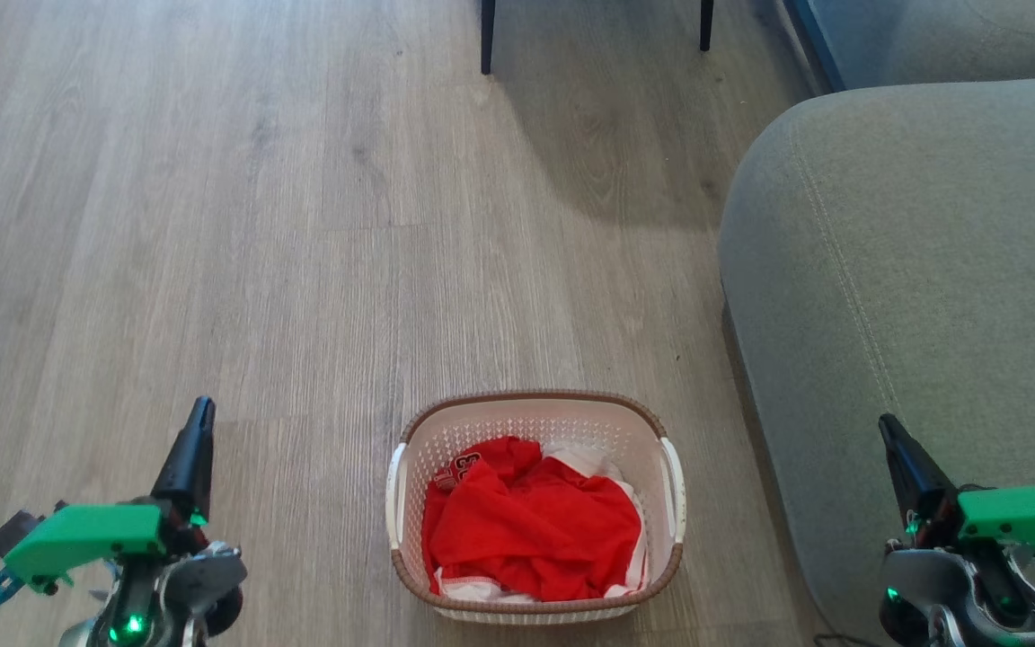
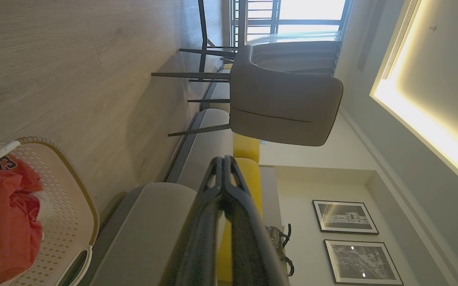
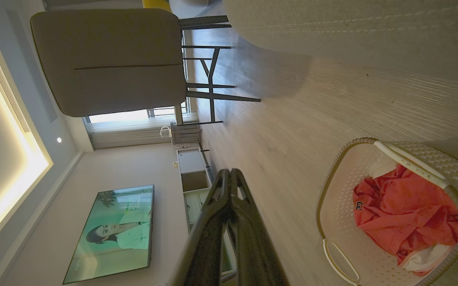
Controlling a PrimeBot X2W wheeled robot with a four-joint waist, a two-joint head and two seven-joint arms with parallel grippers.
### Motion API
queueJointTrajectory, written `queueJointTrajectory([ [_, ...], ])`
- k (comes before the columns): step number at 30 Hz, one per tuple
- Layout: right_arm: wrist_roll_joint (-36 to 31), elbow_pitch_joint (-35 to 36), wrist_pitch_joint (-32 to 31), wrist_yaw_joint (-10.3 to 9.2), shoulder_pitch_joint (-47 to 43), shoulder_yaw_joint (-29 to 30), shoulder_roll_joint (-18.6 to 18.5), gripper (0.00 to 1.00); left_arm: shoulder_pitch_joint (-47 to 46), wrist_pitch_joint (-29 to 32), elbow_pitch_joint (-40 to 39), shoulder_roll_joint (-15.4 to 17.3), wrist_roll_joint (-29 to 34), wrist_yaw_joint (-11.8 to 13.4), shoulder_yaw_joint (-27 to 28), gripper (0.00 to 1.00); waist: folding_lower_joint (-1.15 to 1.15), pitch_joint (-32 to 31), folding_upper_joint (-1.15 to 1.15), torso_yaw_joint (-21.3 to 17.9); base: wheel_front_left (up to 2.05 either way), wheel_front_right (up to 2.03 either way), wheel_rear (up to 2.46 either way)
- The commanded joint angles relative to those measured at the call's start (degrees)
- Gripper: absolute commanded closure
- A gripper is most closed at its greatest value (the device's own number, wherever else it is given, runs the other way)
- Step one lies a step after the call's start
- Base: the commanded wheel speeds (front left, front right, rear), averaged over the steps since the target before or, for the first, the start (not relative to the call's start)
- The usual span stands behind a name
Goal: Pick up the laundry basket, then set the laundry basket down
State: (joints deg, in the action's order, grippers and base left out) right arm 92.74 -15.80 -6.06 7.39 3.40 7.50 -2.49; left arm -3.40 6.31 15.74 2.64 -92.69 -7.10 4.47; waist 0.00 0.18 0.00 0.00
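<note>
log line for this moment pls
stage: pre-grasp | cream-white perforated plastic laundry basket: on wood floor, red clothes inside, untouched | left end effector: shut, empty | right end effector: shut, empty

A pale grey wood-plank floor carries everything. A grey fabric sofa with a rounded arm stands along the floor's right side. Two dark chair legs stand at its far edge. The left wrist view shows the grey upholstered chair whole. Yellow cushions lie on the sofa, with a dark bag just beside them. Two framed black-and-white pictures hang on the wall. A lit television hangs on the opposite wall above a low white cabinet.
</note>
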Motion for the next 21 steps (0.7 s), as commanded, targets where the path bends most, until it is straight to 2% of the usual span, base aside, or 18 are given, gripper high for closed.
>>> queueJointTrajectory([
  [1, -0.63, 1.78, -0.48, 0.10, 2.79, -0.91, -0.39, 1.00, -2.79, 0.22, -1.70, 0.24, 0.57, -0.39, 2.12, 1.00, 0.00, 0.00, 0.00, 0.00, 0.00, 0.00, 0.00],
  [18, -0.62, 1.78, -0.47, 0.10, 2.79, -0.92, -0.39, 1.00, -2.79, 0.21, -1.70, 0.24, 0.56, -0.39, 2.10, 1.00, 0.00, 0.00, 0.00, 0.00, 0.00, 0.00, 0.00],
  [19, 0.00, 0.01, 0.01, 0.00, 0.00, -0.01, 0.00, 0.00, 0.00, -0.01, -0.01, 0.00, 0.01, 0.00, 0.00, 0.00, 0.00, 0.00, 0.00, 0.00, 0.00, 0.00, 0.00],
  [21, 0.00, -1.01, 0.12, 0.00, -0.40, -0.17, 0.15, 0.00, 0.26, -0.07, 1.13, -0.02, 0.02, 0.05, -0.18, 0.00, 0.00, 0.00, 0.00, 0.00, 0.00, 0.00, 0.00],
])
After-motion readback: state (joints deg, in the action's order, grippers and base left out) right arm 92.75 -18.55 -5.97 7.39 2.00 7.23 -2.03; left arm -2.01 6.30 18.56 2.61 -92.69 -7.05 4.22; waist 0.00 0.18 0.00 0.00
